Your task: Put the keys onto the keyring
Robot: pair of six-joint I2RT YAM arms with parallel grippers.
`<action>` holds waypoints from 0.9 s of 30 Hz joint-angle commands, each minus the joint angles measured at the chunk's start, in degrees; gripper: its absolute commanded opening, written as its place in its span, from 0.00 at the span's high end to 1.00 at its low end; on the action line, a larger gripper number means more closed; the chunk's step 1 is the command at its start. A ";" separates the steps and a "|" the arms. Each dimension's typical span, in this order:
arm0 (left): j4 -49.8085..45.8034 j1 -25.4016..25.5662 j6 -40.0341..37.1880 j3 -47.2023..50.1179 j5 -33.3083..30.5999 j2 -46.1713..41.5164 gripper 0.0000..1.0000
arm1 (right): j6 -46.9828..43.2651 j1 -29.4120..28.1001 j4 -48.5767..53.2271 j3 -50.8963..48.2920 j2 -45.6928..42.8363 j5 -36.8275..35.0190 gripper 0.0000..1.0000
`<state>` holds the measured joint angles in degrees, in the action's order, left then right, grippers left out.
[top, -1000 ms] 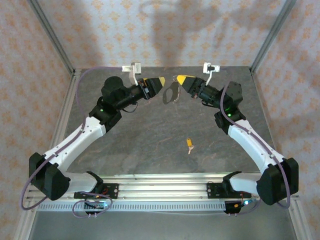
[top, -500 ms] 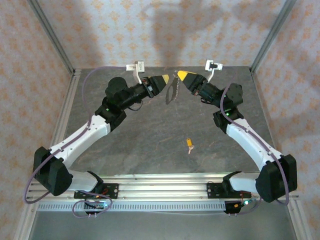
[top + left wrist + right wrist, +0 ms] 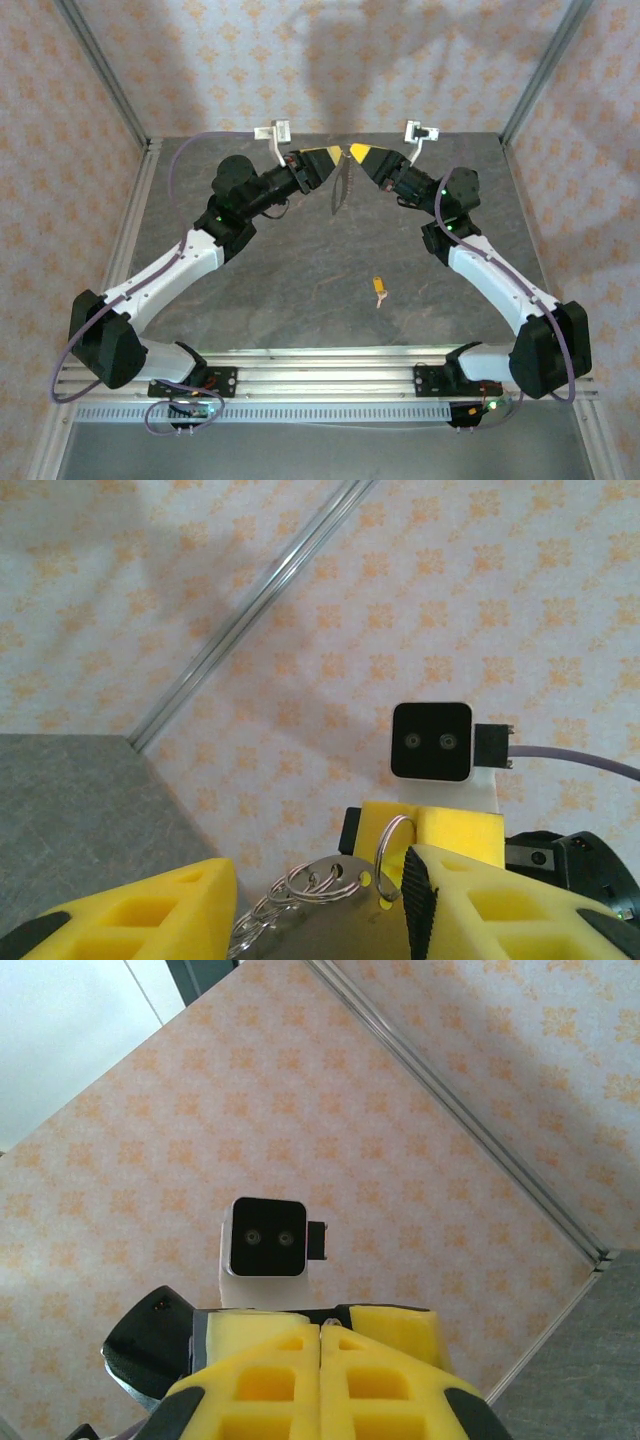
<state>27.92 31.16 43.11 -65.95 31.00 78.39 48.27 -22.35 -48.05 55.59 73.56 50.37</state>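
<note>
The keyring (image 3: 341, 187), a flat metal plate with small wire rings along its edge, hangs edge-on above the far middle of the table. My right gripper (image 3: 354, 152) is shut on its top ring; in the right wrist view the yellow fingers (image 3: 320, 1328) meet with a thin wire at the tips. My left gripper (image 3: 333, 153) faces it from the left. In the left wrist view the plate (image 3: 330, 920) spans the gap between the left gripper's fingers (image 3: 320, 865), and one ring (image 3: 392, 852) rests against the right black pad (image 3: 415, 910). One key (image 3: 379, 288), orange-headed, lies on the table.
The grey stone-patterned table (image 3: 290, 270) has metal frame posts at its back corners (image 3: 130, 110) and papered walls behind. The key lies well in front of both grippers. The right arm's wrist camera (image 3: 431, 740) sits to the right of the keyring.
The left gripper has moved right and narrowed around the keyring. The right gripper has shifted slightly left, and the keyring has turned edge-on. The key has not moved.
</note>
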 commanded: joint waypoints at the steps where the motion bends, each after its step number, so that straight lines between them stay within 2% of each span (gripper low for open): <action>1: 3.77 0.79 0.48 -2.20 0.81 0.26 0.51 | 0.68 -0.45 -4.94 -0.13 -0.35 0.96 1.00; 12: 4.41 1.13 0.31 -3.52 1.67 1.25 0.52 | 1.30 -0.81 -5.79 -0.62 0.21 1.12 1.00; 19: 4.77 1.49 0.31 -4.01 2.33 1.92 0.63 | 1.30 -0.85 -5.91 -0.62 0.45 1.05 1.00; 27: 4.48 1.81 -0.09 -3.99 3.16 2.06 0.68 | 1.19 -0.85 -5.91 -0.66 0.62 0.96 1.00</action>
<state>29.89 32.45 43.55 -68.20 32.58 80.03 49.12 -22.85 -49.36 55.22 74.52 50.59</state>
